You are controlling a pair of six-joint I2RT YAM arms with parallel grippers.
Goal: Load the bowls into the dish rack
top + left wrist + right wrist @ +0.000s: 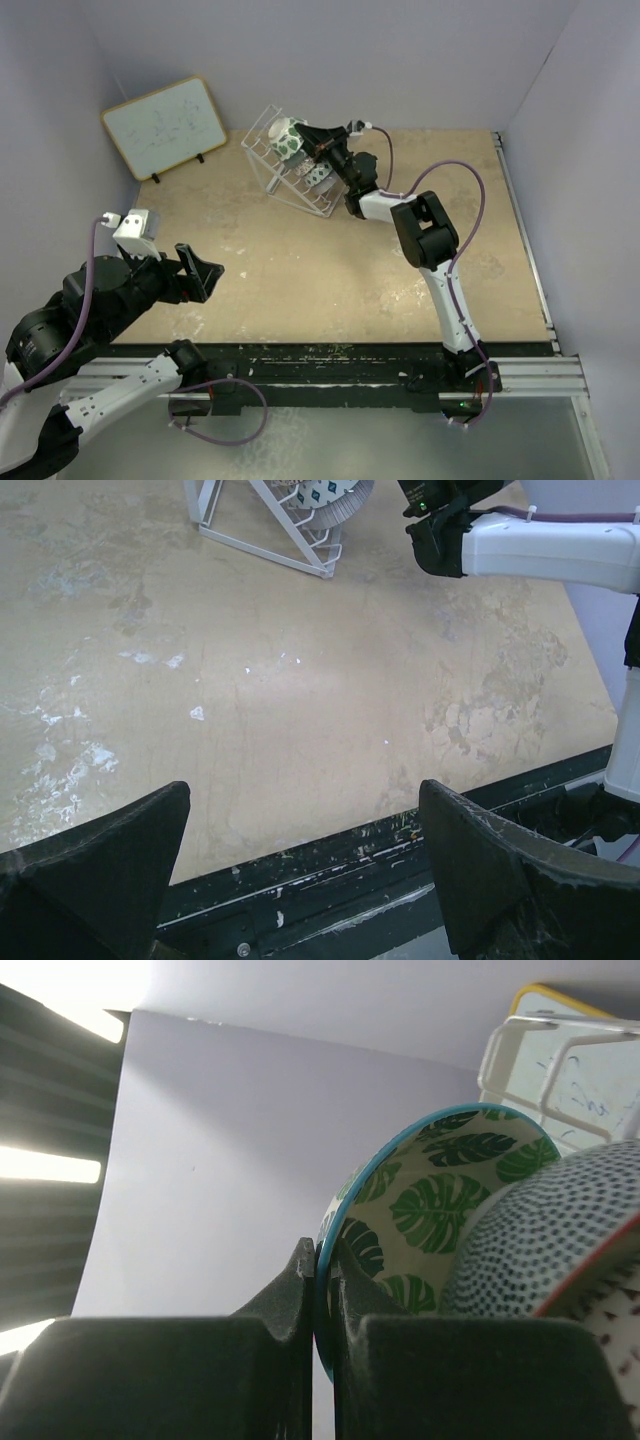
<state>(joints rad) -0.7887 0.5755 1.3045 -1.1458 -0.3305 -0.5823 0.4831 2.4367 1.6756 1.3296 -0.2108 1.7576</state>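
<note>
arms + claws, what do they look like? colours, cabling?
Left arm and right arm: black joints, white link shells. Left claw and right claw: black wedge-shaped fingers. A purple cable loops along each arm. White boxy camera on the left wrist.

A framed whiteboard (165, 127) stands on the table (300, 270), far left.

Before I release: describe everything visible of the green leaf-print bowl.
The green leaf-print bowl looks like glazed ceramic, white with dark green leaves and a teal rim. It stands on edge at the upper end of the dish rack, its rim pinched in the shut right gripper. A dotted bowl overlaps it in the wrist view.
</note>
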